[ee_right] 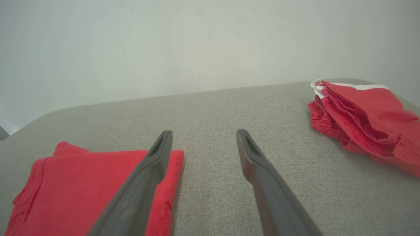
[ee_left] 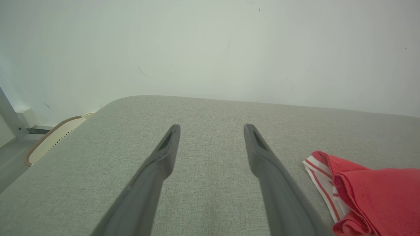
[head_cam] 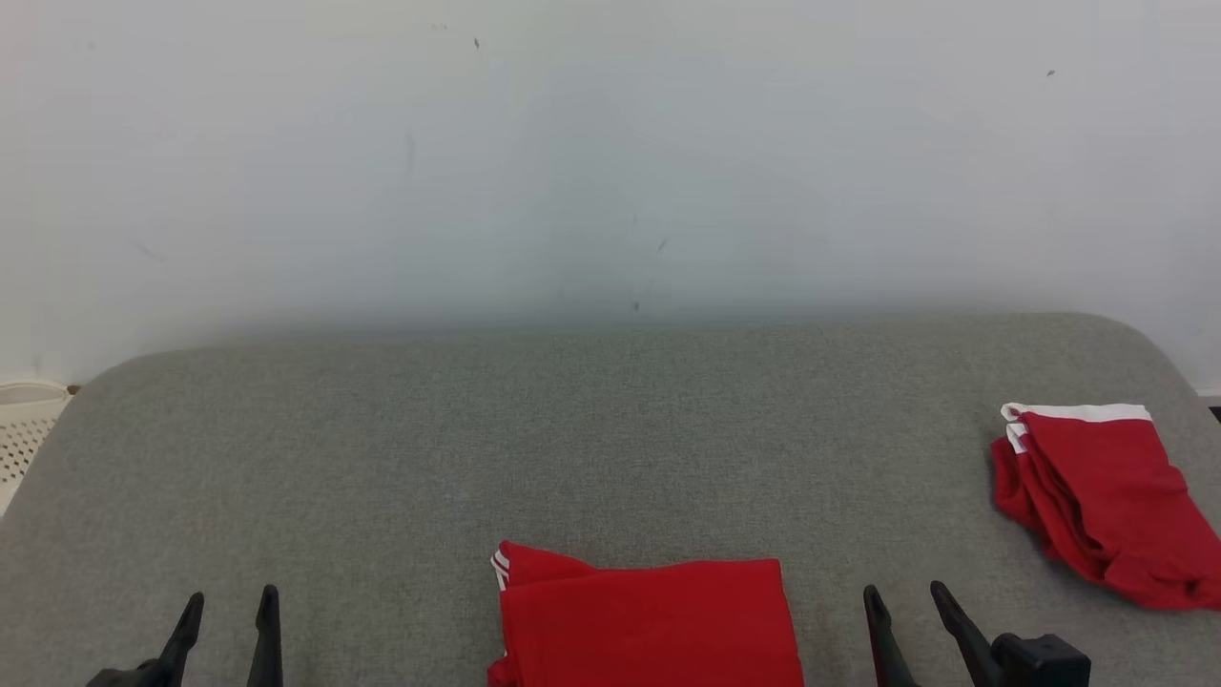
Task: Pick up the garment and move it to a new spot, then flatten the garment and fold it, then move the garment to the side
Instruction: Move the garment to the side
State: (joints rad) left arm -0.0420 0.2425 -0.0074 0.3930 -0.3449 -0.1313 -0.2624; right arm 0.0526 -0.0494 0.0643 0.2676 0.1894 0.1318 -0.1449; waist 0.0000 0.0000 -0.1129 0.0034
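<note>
A red garment with white stripes at one corner lies folded flat at the near middle of the grey padded surface. It shows at the lower right of the left wrist view and the lower left of the right wrist view. My left gripper stands open at the near left, well apart from it, empty. My right gripper is open just right of the garment, nothing between its fingers.
A second red garment with a white band lies loosely folded at the right edge of the surface, also in the right wrist view. A pale perforated basket stands off the far left corner. A pale wall backs the surface.
</note>
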